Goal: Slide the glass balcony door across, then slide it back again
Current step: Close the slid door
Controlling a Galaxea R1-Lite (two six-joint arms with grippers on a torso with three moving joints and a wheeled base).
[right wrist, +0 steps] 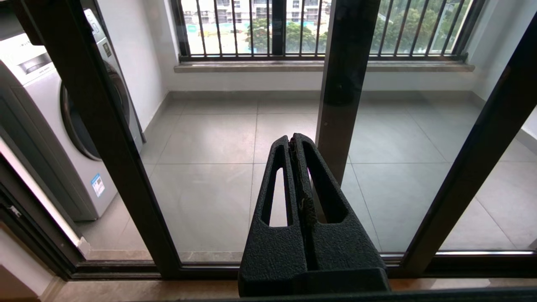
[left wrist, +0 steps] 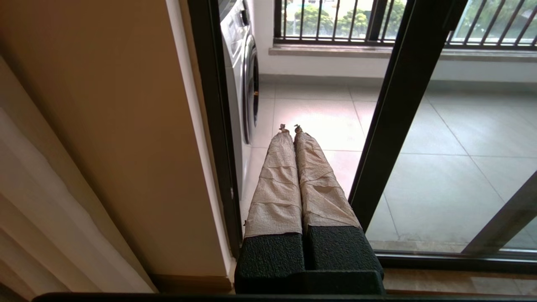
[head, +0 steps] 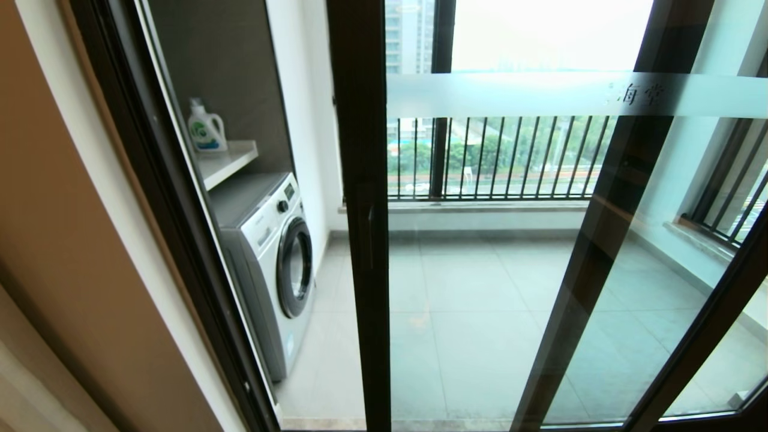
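The glass balcony door (head: 360, 180) stands partly slid to the right, its dark stile upright mid-view, with a small dark handle (head: 367, 228) and a frosted band (head: 540, 95) with two characters. An opening lies to the left of the stile. My left gripper (left wrist: 289, 128), its fingers wrapped in beige tape, is shut and empty; it points into that opening, close beside the door's stile (left wrist: 398, 105). My right gripper (right wrist: 292, 140) is shut and empty, facing the door's glass to the right of its stile (right wrist: 100, 138). Neither gripper shows in the head view.
A white washing machine (head: 273, 258) stands on the balcony's left side, with a detergent bottle (head: 206, 127) on a shelf above. A second dark-framed panel (head: 618, 240) lies behind the glass. A beige wall (left wrist: 126, 126) borders the opening, and black railing bars (head: 498, 156) guard the far window.
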